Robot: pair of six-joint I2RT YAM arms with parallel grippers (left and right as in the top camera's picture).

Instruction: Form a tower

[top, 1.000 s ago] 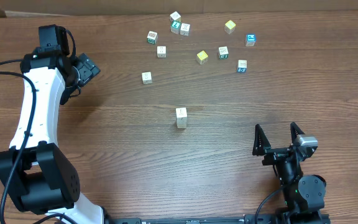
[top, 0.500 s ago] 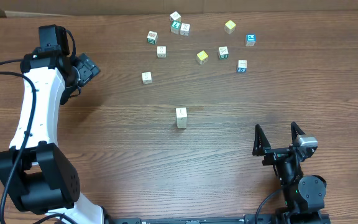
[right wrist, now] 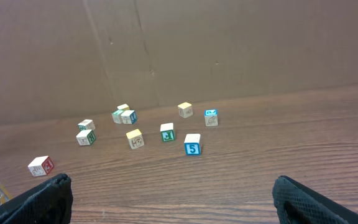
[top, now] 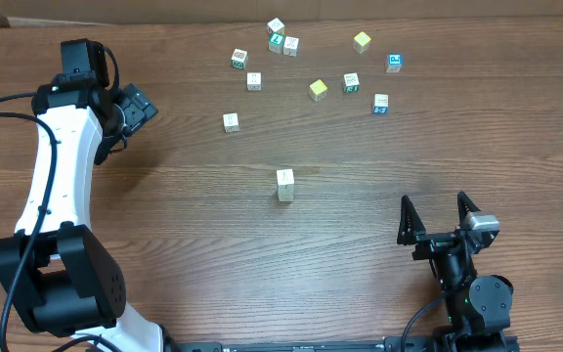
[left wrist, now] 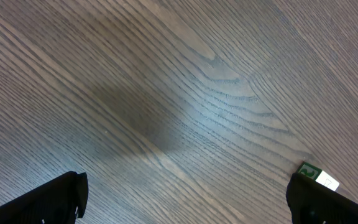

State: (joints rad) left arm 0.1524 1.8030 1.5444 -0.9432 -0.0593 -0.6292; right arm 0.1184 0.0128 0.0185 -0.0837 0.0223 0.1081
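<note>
Well off to the left of the tower, the white and black left arm (top: 52, 186) stretches up the brown wood-grain table (top: 164, 225). The left gripper (top: 137, 108) at its end sits far from the tower, beyond it and to its left. Its jaws are spread wide over bare wood, with one black finger (left wrist: 58, 199) in each lower corner of the wrist view.

A little left of the tower and beyond it lie three loose blocks. A red-lettered cream wooden cube (top: 231, 121) is nearest, a second cream cube (top: 254, 81) lies farther back, and a green-faced cube (top: 239, 59) is behind that. Straight beyond the tower, near the far edge, a tight cluster of three cubes (top: 281, 39) huddles together.

The tower (top: 284, 184), a narrow stack of small cream wooden letter cubes, stands upright mid-table with a pale face on top, apart from every loose block.

Beyond it to the right are a yellow cube (top: 318, 89), a green-lettered cube (top: 351, 82), a farther yellow cube (top: 362, 41), a cream cube with a blue numeral (top: 380, 103) and a blue-faced cube (top: 394, 63).

The right gripper (top: 433, 201) sits to the right of the tower and nearer the front edge, well apart from it. Its jaws are wide apart and point towards the scattered blocks.
</note>
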